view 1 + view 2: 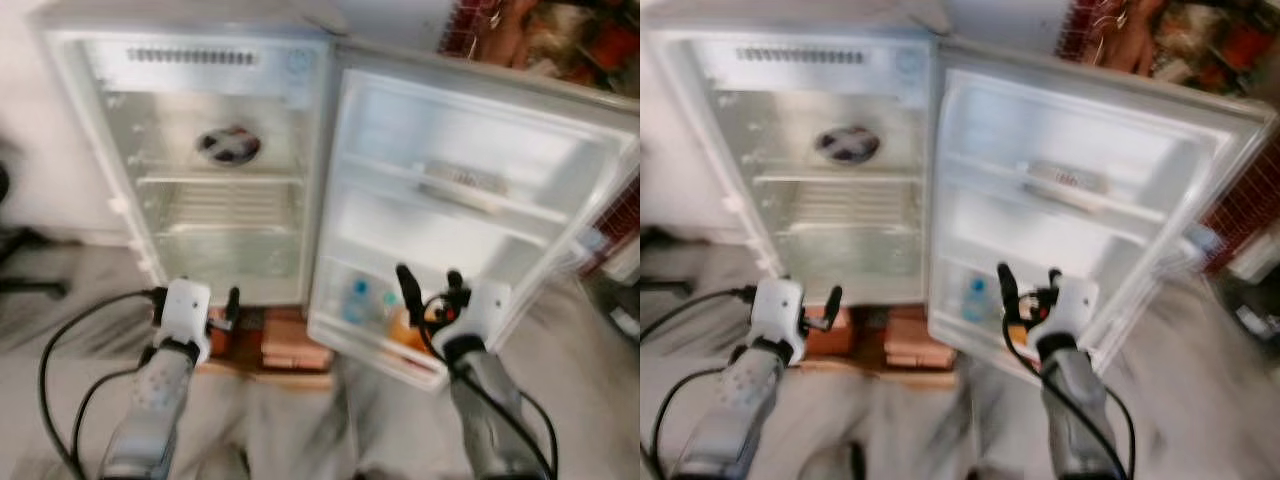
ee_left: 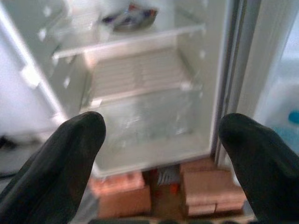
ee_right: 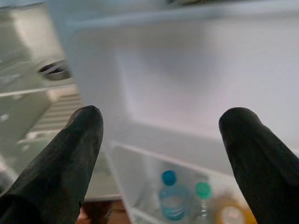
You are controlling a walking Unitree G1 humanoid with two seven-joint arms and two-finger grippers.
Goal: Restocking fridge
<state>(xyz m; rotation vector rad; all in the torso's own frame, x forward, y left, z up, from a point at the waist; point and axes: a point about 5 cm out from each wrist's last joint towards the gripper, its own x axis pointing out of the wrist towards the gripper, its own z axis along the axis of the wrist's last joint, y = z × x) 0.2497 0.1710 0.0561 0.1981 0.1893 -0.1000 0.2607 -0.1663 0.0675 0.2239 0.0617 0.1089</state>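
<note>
A small white fridge [image 1: 220,200] stands open, its door [image 1: 470,210] swung out to the right. A dark packet [image 1: 229,146] lies on the top shelf; the wire shelf [image 2: 140,74] below is bare. In the door's bottom rack stand a blue-capped bottle [image 3: 172,200], a green-capped bottle [image 3: 202,191] and an orange item [image 1: 405,330]. My left gripper [image 1: 225,312] is open and holds nothing, low before the fridge's bottom edge. My right gripper [image 1: 430,290] is open and holds nothing, just in front of the door's bottom rack.
The fridge rests on reddish bricks [image 1: 290,345]. A black chair base [image 1: 20,260] lies on the floor at far left. A red wire rack of goods [image 1: 540,30] stands behind the door at upper right. Black cables [image 1: 60,350] loop beside my left arm.
</note>
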